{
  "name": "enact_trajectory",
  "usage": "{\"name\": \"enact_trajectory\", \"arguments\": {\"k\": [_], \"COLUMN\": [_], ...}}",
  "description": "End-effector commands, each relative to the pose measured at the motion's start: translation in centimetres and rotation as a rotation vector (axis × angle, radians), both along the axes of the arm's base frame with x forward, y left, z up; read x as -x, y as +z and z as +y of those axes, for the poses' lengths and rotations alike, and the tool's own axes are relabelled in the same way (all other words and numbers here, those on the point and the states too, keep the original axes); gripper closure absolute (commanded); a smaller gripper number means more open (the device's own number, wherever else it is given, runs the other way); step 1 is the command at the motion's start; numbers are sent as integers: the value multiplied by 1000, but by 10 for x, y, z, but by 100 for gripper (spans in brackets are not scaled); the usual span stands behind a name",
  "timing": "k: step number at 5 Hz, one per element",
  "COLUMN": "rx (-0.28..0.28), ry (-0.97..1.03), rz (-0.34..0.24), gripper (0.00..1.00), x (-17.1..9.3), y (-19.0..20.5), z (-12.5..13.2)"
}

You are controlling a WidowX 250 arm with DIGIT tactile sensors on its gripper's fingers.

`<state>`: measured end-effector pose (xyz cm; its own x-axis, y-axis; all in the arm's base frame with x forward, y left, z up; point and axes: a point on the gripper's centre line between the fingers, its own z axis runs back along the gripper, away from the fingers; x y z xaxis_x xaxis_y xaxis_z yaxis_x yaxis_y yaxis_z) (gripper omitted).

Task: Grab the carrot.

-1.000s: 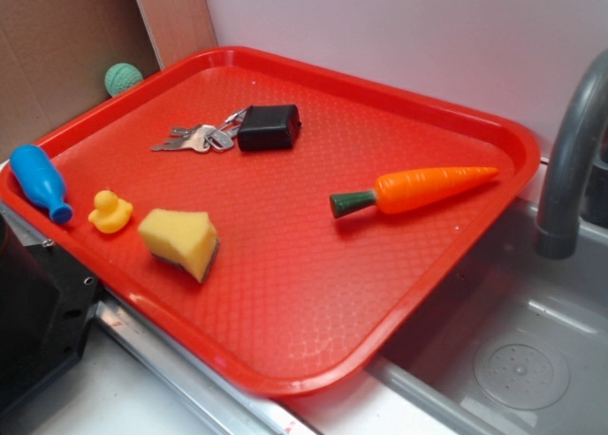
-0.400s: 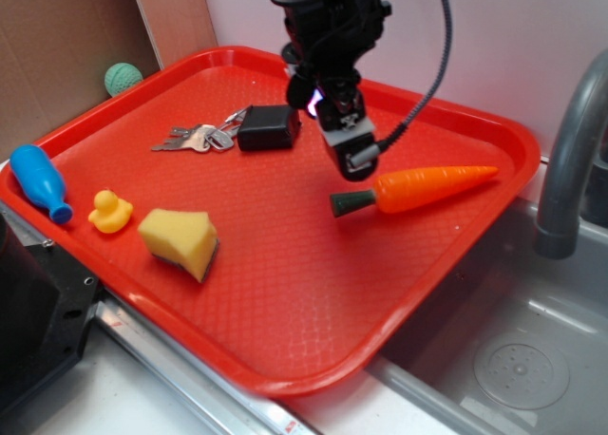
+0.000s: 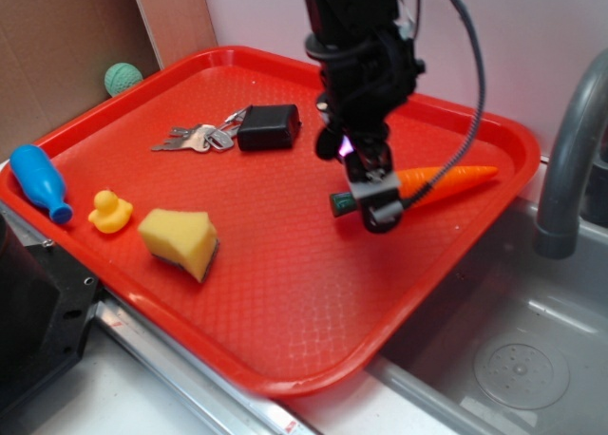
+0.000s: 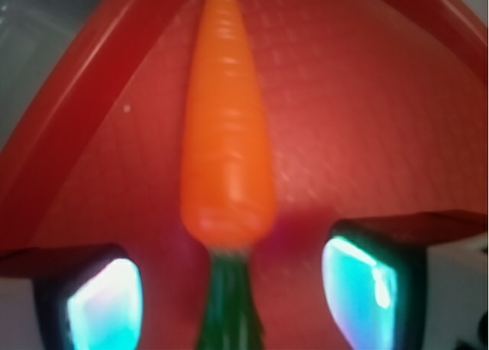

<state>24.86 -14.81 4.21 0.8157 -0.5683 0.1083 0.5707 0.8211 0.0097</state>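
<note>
Wrist view shows the jaws spread wide, gripping nothing, with the carrot's point(image 4: 228, 147) green stem end and broad shoulder lying in the gap between the two fingertips point(image 4: 367, 281) and its point running away from the camera. Seen from the exterior camera, the gripper point(image 3: 372, 204) hangs over that stem end, hiding part of it; whether it touches cannot be told. The carrot point(image 3: 446, 180) lies on the red tray point(image 3: 285, 293) near its right edge, beside the sink point(image 3: 513, 359), tip toward the faucet point(image 3: 570, 150). Keys point(image 3: 199, 137), a black fob point(image 3: 269, 127), sponge point(image 3: 179, 241), duck point(image 3: 110, 212) and blue bottle point(image 3: 38, 181) sit well apart, toward the left side.
</note>
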Motion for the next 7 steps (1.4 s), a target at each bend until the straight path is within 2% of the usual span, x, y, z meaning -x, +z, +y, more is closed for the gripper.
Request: {"name": "enact_trajectory", "arguments": {"k": [1,2,3,4,5,6,7], "rx": [-12,-6,7,41,67,51,20], "ry": [-33,3,48,133,242,386,588], "rz": [-45,-40,-19,-3,3,87,120], "gripper": [0,100,100,100,100,100,100], "x": [-30,-40,-37,-11,25,56,84], "y": [-8,-6,6,41,82,110,141], "z": [-40,-33,-23,8,44,70,93]}}
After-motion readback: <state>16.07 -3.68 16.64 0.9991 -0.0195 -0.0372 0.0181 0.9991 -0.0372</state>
